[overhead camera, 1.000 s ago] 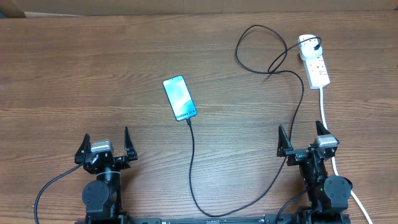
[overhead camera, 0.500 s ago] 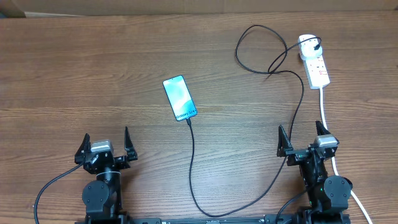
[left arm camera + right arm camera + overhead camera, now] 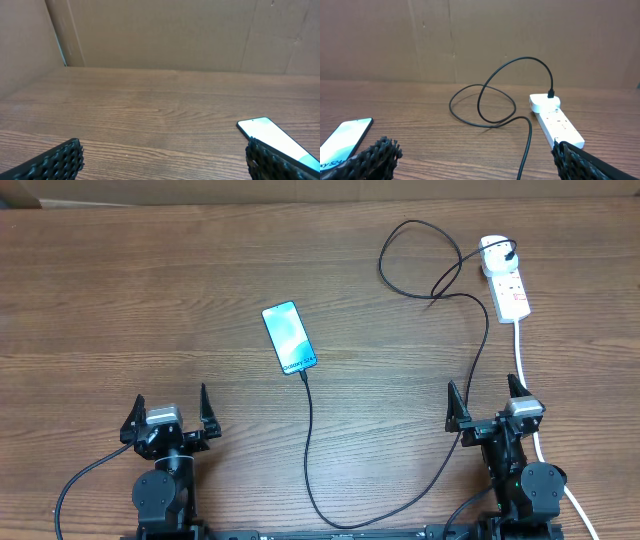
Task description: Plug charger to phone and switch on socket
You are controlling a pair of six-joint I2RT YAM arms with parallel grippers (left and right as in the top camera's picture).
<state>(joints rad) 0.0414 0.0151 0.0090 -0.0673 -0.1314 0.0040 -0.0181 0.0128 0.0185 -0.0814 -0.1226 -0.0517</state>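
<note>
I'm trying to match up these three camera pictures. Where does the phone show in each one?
Overhead: the phone lies mid-table, screen lit.
Left wrist: at the lower right edge.
Right wrist: at the lower left corner.
Shared landmark: the brown cardboard wall behind the table, in both wrist views.

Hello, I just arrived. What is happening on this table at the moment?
Nothing is being handled now. The left gripper and right gripper sit open at the near edge, holding nothing. The phone lies mid-table with its screen lit, and the charger cable runs from its near end to the socket, where it appears plugged in. Whether the switch is on cannot be told.
</note>
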